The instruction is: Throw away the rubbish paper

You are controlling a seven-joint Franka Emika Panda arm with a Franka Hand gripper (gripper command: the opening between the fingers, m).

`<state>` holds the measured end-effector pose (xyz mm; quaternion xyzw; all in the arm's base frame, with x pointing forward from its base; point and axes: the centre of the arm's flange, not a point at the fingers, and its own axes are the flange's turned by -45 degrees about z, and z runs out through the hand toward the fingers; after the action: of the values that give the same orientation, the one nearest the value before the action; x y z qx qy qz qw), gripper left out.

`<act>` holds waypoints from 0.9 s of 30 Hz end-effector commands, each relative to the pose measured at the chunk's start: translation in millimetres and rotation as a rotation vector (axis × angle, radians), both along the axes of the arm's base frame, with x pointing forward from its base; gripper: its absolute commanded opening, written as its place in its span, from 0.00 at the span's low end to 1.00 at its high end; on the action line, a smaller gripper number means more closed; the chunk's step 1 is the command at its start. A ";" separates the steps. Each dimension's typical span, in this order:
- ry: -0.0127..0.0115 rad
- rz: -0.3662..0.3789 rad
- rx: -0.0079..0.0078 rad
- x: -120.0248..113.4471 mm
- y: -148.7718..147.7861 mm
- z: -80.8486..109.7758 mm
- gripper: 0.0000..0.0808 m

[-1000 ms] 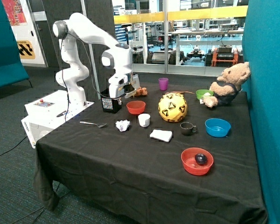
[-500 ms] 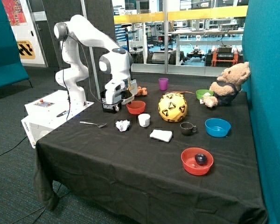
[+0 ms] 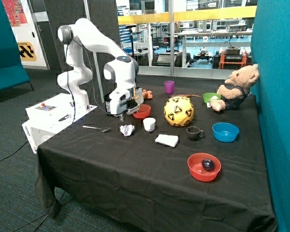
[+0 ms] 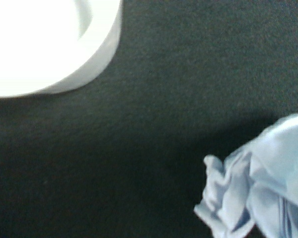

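Note:
One crumpled white paper wad (image 3: 127, 129) lies on the black tablecloth between the spoon and the white cup (image 3: 149, 124). No second wad shows. My gripper (image 3: 122, 116) hangs just above and slightly behind the wad, apart from it. In the wrist view the wad (image 4: 258, 193) sits at one edge and the white cup's rim (image 4: 44, 44) at the opposite corner, with bare cloth between them. No fingers show in the wrist view.
A black bin (image 3: 108, 105) is mostly hidden behind the gripper. Nearby are a red bowl (image 3: 143, 111), a spoon (image 3: 96, 128), a folded white cloth (image 3: 166, 140), a yellow ball (image 3: 179, 111), a dark mug (image 3: 194, 132), and a blue bowl (image 3: 225, 131).
The arm has swung from over the black bin toward the table's front and come down close above the paper wad. The wad and the other things have not moved.

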<state>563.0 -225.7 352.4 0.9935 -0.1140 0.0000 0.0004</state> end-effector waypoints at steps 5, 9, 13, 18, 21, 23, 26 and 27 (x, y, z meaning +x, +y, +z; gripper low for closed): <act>-0.0001 -0.011 0.0007 7.9 -13.6 -24.8 1.00; -0.0001 -0.012 0.0007 11.3 -20.0 -27.6 0.92; -0.0001 -0.018 0.0007 12.2 -24.3 -29.9 0.95; -0.0001 -0.020 0.0007 3.5 -19.1 -39.7 0.91; -0.0001 -0.028 0.0007 1.5 -18.2 -45.6 0.93; -0.0001 -0.029 0.0007 1.6 -18.7 -47.4 0.92; -0.0001 -0.031 0.0007 1.7 -19.1 -48.2 0.93; -0.0001 -0.031 0.0007 1.7 -19.3 -48.5 0.93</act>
<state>571.2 -247.0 314.2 0.9923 -0.1242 -0.0040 -0.0016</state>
